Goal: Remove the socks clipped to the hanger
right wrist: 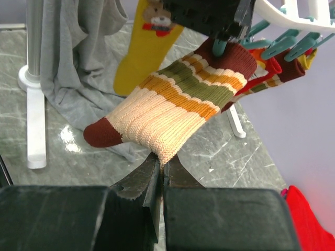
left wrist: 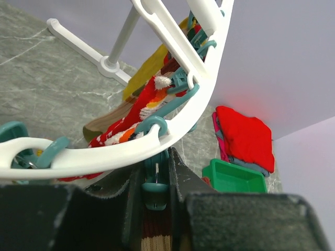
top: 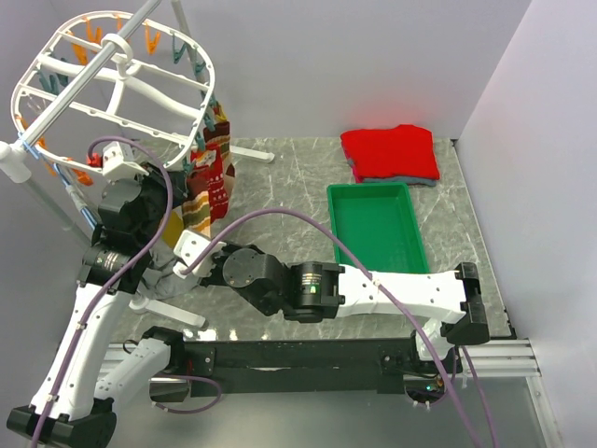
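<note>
Socks hang bunched at the right rim of one hanger. I count at least four: a striped sock, a yellow sock with a bear on it, and red patterned ones (too overlapped for an exact tally). Right gripper is clamped on the striped sock's cream middle, and the sock's cuff sits in a teal clip. Left gripper straddles that clip closely; whether its jaws press it I cannot tell. One grey cloth hangs just behind, beside the pole. One green tray and one folded red garment lie well apart.
</note>
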Controlling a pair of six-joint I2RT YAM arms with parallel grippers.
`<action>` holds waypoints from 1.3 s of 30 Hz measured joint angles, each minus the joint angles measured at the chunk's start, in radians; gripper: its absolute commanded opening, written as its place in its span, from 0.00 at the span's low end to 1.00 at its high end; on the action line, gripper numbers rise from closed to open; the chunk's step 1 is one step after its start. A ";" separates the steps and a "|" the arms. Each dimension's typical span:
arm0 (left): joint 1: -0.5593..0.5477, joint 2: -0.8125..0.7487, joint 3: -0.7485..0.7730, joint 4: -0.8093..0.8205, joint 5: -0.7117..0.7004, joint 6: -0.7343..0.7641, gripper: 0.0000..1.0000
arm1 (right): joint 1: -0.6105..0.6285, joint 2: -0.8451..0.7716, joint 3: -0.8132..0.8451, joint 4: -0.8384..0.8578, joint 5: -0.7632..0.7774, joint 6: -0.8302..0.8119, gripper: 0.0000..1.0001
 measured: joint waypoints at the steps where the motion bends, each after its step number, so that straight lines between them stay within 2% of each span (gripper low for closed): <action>1: 0.000 0.000 -0.001 0.001 0.003 0.000 0.01 | 0.000 -0.003 -0.007 0.000 0.001 0.000 0.00; 8: 0.000 -0.028 -0.017 0.021 0.046 0.008 0.01 | -0.005 -0.027 -0.079 0.026 0.000 0.028 0.00; 16: 0.000 -0.052 -0.016 0.023 0.116 0.027 0.01 | -0.060 -0.113 -0.252 0.051 -0.096 0.124 0.00; 22: 0.000 -0.065 -0.010 0.013 0.142 0.034 0.01 | -0.109 -0.119 -0.294 0.058 -0.140 0.180 0.00; 23: 0.000 -0.068 -0.008 0.011 0.145 0.034 0.27 | -0.116 -0.119 -0.294 0.058 -0.148 0.186 0.00; 24: 0.000 -0.069 -0.007 0.011 0.149 0.034 0.47 | -0.119 -0.119 -0.294 0.059 -0.154 0.191 0.00; 26: 0.000 -0.071 0.002 0.001 0.154 0.034 0.74 | -0.120 -0.119 -0.286 0.057 -0.166 0.194 0.00; 30: 0.000 -0.070 0.024 -0.023 0.167 0.029 0.84 | -0.111 -0.113 -0.232 0.043 -0.171 0.192 0.00; 34: 0.000 -0.077 0.033 -0.065 0.164 0.015 0.81 | -0.102 -0.091 -0.153 0.044 -0.130 0.171 0.00; 39: 0.000 -0.074 0.090 -0.170 0.122 -0.037 0.79 | -0.093 -0.075 -0.139 0.043 -0.040 0.104 0.00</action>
